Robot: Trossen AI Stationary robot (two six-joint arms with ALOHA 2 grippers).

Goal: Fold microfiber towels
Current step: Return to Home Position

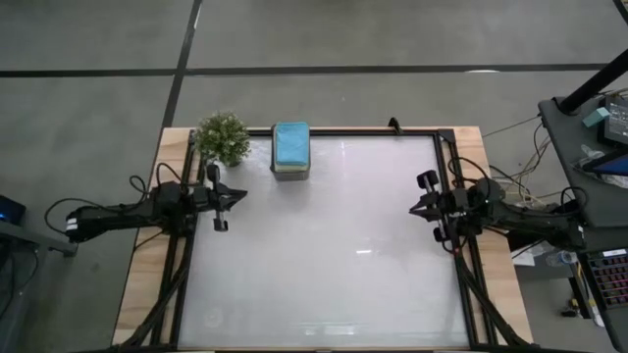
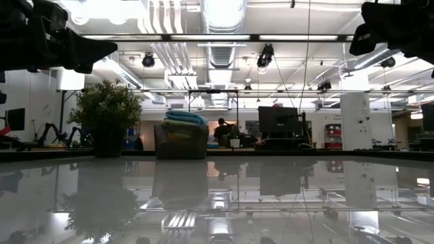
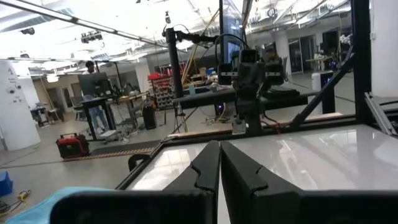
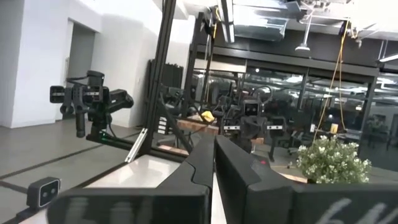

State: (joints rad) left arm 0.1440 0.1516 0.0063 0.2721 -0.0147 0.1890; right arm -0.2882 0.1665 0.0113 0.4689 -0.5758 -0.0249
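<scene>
A folded light blue microfiber towel (image 1: pixel 290 143) lies on top of a small dark grey box (image 2: pixel 180 141) near the table's far edge, left of the middle. The low view shows the towel (image 2: pixel 184 117) heaped above the box's rim. My left gripper (image 1: pixel 242 192) hovers shut over the table's left side, pointing right, with nothing in it. My right gripper (image 1: pixel 413 208) hovers shut over the right side, pointing left, also holding nothing. Each wrist view shows its own fingers pressed together (image 3: pixel 219 158) (image 4: pixel 214 149), well above the table.
A small green potted plant (image 1: pixel 223 137) stands at the far left corner, beside the box. A black frame (image 1: pixel 451 176) runs around the glossy white table top (image 1: pixel 334 255). Room clutter and a desk (image 1: pixel 599 127) lie beyond the right edge.
</scene>
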